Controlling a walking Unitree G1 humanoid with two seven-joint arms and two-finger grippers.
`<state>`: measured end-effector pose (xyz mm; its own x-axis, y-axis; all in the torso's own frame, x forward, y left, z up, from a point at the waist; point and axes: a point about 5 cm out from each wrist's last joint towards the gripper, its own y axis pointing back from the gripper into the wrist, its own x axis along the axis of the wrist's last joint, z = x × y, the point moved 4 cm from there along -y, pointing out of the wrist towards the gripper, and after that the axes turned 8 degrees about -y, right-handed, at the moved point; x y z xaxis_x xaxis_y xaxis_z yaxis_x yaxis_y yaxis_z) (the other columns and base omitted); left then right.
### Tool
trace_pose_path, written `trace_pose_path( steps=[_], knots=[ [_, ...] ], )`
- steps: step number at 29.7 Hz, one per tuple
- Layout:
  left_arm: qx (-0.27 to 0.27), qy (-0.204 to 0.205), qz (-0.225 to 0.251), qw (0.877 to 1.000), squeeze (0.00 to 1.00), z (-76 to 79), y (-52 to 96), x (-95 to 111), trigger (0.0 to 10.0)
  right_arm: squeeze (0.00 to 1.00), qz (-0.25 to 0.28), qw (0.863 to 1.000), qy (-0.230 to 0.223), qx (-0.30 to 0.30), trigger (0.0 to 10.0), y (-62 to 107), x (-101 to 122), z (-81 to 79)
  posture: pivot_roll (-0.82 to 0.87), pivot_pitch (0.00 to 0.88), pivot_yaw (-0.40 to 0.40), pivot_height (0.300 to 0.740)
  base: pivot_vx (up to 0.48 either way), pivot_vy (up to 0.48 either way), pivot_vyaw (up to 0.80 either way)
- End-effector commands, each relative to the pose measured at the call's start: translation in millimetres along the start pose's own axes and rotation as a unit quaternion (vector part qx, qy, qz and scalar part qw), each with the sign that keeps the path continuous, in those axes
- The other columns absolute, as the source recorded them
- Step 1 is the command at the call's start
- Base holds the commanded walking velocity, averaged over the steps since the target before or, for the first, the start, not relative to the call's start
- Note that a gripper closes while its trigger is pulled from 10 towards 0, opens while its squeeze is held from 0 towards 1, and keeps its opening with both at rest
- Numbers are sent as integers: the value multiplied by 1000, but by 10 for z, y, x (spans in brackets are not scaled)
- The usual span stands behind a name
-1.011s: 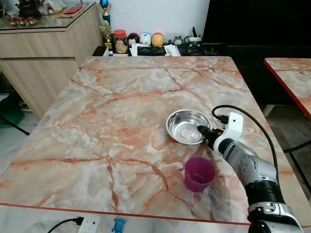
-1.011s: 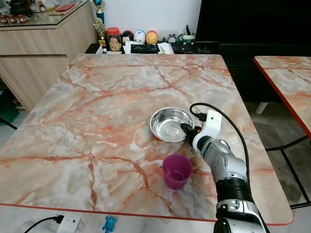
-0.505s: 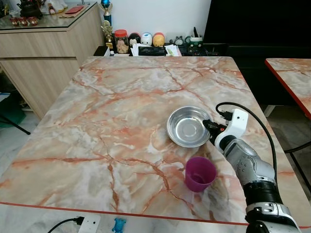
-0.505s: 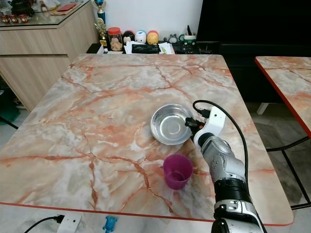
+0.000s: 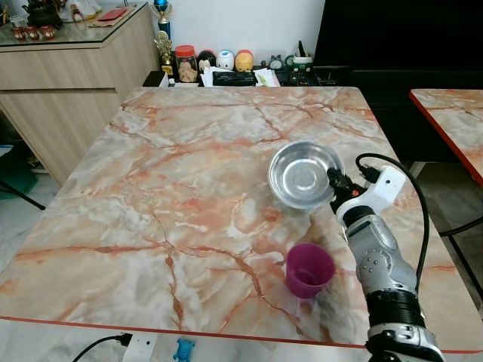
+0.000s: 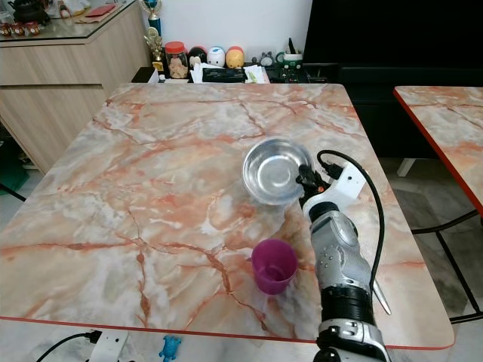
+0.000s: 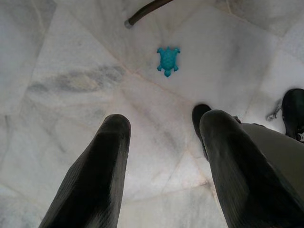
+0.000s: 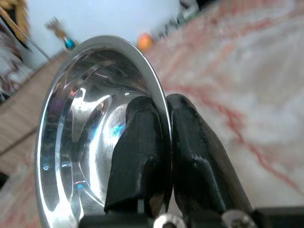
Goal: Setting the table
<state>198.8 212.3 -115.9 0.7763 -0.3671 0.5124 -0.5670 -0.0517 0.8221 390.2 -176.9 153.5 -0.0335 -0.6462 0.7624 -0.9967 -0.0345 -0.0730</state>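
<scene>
A shiny steel bowl (image 5: pixel 304 174) hangs tilted above the marble table (image 5: pixel 189 188), right of centre. My right gripper (image 5: pixel 333 183) is shut on its near right rim; in the right wrist view the two black fingers (image 8: pixel 147 142) pinch the rim of the steel bowl (image 8: pixel 80 137). A purple cup (image 5: pixel 309 269) stands upright on the table near the front edge, below the bowl and just left of my right forearm. My left gripper (image 7: pixel 159 142) hangs open over the pale floor.
A wooden sideboard (image 5: pixel 68 72) stands at the back left. Jars and small items (image 5: pixel 226 64) line a low shelf behind the table. A second table's red edge (image 5: pixel 453 128) is at the right. A blue toy turtle (image 7: pixel 167 60) lies on the floor.
The right gripper has lifted the bowl off the table, carried it up and away from the cup, and tilted it. The cup has stayed put.
</scene>
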Motion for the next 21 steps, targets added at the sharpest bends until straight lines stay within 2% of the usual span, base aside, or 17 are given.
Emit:
trace_pose_path(
  steps=[1,4,8,9,13,15,21],
  knots=[
    [0,-3,-10,1000,0,2,9,-61,10000,0,45,998,13,38,10000,4,167,-203,-22,1,28,740,0,0,0],
    [-1,18,-11,1000,0,-2,13,-78,10000,0,92,992,43,68,10000,41,305,-389,-20,0,32,740,0,0,0],
    [5,28,-11,1000,0,-59,22,-99,10000,0,165,976,89,110,10000,139,539,-669,-19,0,31,740,0,0,0],
    [10,34,-11,999,0,-99,27,-111,10000,0,183,969,116,120,10000,180,586,-744,-22,0,31,740,0,0,0],
    [17,49,-7,999,0,-144,33,-114,10000,0,191,963,146,123,10000,221,579,-788,-18,0,28,740,0,0,0],
    [24,67,2,997,0,-186,40,-106,10000,0,215,952,174,133,10000,340,593,-864,-11,0,26,740,0,0,0],
    [19,62,0,998,0,-161,41,-121,10000,0,232,947,180,128,10000,403,625,-884,-17,0,28,740,0,0,0]
  ],
)
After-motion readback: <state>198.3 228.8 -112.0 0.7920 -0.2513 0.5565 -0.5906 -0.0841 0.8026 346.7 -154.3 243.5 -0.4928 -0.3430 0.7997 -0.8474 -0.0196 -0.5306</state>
